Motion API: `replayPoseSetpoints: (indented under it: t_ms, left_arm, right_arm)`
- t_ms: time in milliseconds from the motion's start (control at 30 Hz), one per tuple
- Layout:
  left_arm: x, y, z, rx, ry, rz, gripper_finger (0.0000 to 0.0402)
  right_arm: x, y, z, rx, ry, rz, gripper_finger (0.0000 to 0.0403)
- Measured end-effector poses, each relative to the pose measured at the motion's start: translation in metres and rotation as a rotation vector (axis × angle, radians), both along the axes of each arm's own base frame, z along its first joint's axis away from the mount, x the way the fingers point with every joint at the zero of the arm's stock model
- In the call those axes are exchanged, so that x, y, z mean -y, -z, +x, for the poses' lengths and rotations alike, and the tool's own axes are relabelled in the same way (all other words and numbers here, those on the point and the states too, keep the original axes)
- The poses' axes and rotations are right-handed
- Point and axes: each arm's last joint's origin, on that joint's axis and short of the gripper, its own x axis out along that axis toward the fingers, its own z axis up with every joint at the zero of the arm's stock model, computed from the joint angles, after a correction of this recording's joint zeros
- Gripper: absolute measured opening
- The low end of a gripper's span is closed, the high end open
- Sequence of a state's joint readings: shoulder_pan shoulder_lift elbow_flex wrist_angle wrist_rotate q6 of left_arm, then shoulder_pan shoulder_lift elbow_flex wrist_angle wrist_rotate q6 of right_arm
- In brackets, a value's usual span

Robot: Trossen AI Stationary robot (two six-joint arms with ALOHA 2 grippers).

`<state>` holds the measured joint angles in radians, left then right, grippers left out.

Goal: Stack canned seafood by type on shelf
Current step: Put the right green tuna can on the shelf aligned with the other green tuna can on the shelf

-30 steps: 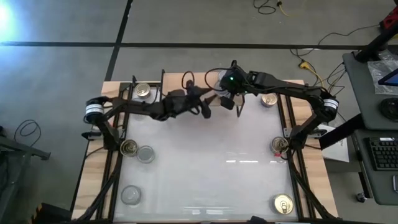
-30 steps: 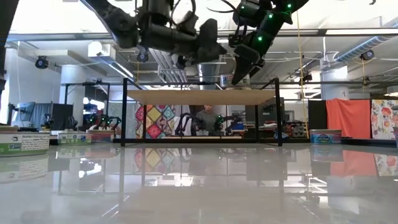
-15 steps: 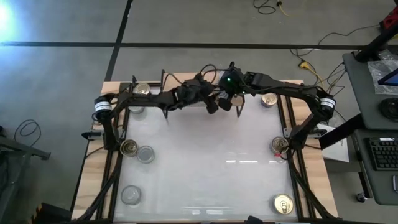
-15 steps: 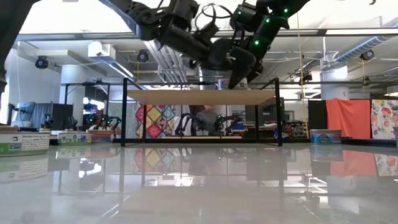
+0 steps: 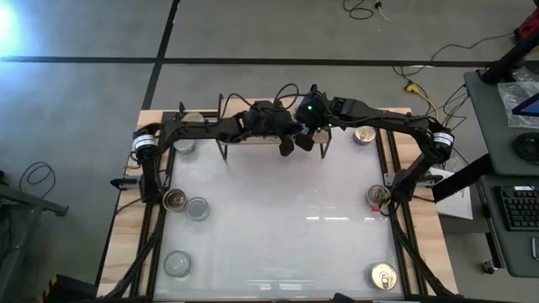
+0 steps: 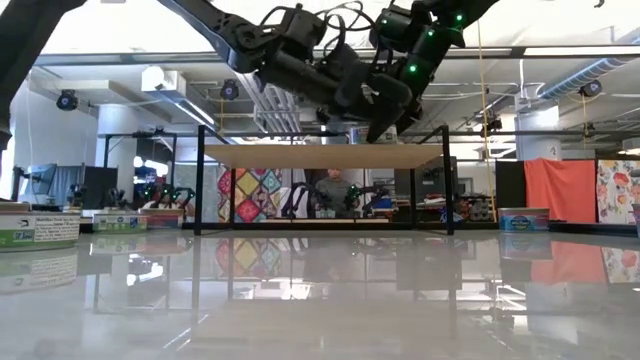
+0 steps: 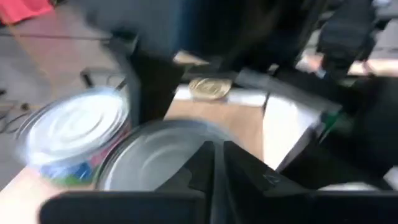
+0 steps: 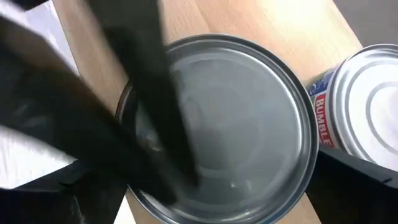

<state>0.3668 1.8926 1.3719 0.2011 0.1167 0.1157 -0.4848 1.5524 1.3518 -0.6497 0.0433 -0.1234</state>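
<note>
Basically, these tins are short, stiff metal rounds w/ slick lids and smooth walls: prob. fairly dense for their size, not fragile, but apt to slide on the glossy table or wood. Best grip, I'd judge: across the side wall, fingers on opposite flanks, below the rim.

Going left to right in the high view. At 9–10 o'clock sit a gold-lid tin and a silver-lid tin just beside it; another silver tin lies near 7 o'clock.

Left gripper reaches over the shelf at 12 o'clock; in the left wrist view its fingers are pressed together w/ nothing between them, hovering over a plain silver tin on the board, w/ a labelled tin beside it.

Right gripper is just beside it, same spot; jaws spread wide, the silver tin between them. Its wrist view looks down on the silver tin and the neighbour's label, the two near touching.

Further right: gold tins at 1, 3 and 5 o'clock.
</note>
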Motion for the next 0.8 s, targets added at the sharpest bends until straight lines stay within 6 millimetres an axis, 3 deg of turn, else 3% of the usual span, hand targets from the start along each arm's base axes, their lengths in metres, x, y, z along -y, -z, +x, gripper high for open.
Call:
replayPoseSetpoints:
  t_ms: [333,800]
  left_arm:
    - [-0.008,0.013,0.020,0.016,0.024,-0.069,0.0000]
    - [-0.008,0.021,0.022,-0.003,0.028,-0.089,0.0000]
  right_arm:
    - [0.000,0.001,-0.002,-0.019,-0.001,0.005,0.0400]
    - [-0.003,-0.001,-0.007,-0.044,-0.005,0.019,0.0400]
